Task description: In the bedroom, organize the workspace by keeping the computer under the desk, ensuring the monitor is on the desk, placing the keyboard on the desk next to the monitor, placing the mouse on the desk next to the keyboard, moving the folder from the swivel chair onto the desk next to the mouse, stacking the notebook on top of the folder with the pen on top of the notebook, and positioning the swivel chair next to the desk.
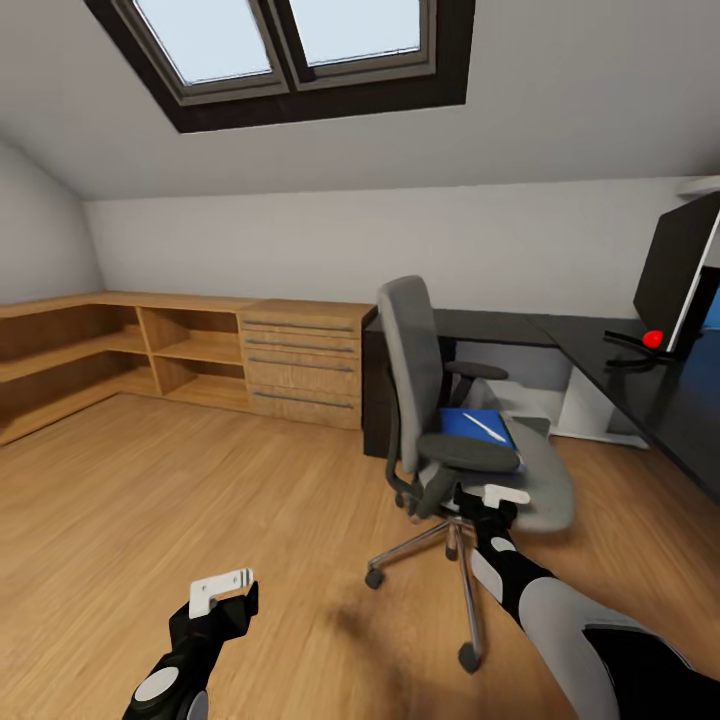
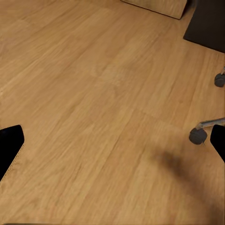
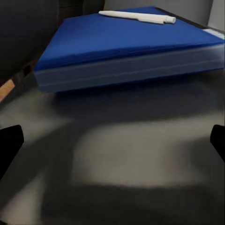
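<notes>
The blue folder [image 3: 126, 51] lies flat on the swivel chair [image 1: 545, 480] seat with a white pen [image 3: 138, 17] loose on top, probably stiff, light and slick-covered, so the right gripper [image 1: 492, 500], spread wide, should pinch its near edge level.

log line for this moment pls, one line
right gripper: open, at swivel chair seat edge | blue folder on seat, pen on top | left gripper: open, over wood floor
</notes>
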Available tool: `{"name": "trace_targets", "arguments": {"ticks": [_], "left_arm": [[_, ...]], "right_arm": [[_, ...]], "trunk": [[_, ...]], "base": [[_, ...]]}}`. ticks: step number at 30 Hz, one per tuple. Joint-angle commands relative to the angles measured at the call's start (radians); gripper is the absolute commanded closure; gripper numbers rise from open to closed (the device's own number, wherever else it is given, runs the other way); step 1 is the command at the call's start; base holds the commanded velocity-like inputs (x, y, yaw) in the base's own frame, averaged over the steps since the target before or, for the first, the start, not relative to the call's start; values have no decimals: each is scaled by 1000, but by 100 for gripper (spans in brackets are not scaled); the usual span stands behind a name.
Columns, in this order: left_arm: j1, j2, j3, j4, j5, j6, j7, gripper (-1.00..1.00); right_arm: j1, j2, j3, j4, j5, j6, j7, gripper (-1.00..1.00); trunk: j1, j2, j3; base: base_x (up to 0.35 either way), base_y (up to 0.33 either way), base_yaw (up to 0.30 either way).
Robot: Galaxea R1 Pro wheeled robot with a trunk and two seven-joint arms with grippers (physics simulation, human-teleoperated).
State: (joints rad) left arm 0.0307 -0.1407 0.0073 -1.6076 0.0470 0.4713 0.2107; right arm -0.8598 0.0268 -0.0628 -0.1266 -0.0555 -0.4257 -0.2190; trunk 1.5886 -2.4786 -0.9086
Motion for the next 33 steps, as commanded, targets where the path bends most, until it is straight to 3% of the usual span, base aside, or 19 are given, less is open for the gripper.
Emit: {"name": "trace_targets", "arguments": {"ticks": [1,11,20,33], "left_arm": [[0,0,0,-2,5,4,3,-100],[0,-1,0,-2,5,3,4,-100],[0,-2,36,-4,7,3,4,-100],[0,-2,51,-9,9,3,3,-100]], "right_arm": [[-1,0,-5,1,-4,-5,4,-100],[-1,-2,-5,1,-3,-5,5,-100],[-1,-9,-6,-1,-9,-4,7,-100],[-1,-13,-7,0,-10,-4,10,-100]], "trunk": [[0,0,0],[0,0,2],[0,0,2],[0,0,2]], "base": [[0,0,218],[0,0,28],[0,0,-237],[0,0,-267]]}}
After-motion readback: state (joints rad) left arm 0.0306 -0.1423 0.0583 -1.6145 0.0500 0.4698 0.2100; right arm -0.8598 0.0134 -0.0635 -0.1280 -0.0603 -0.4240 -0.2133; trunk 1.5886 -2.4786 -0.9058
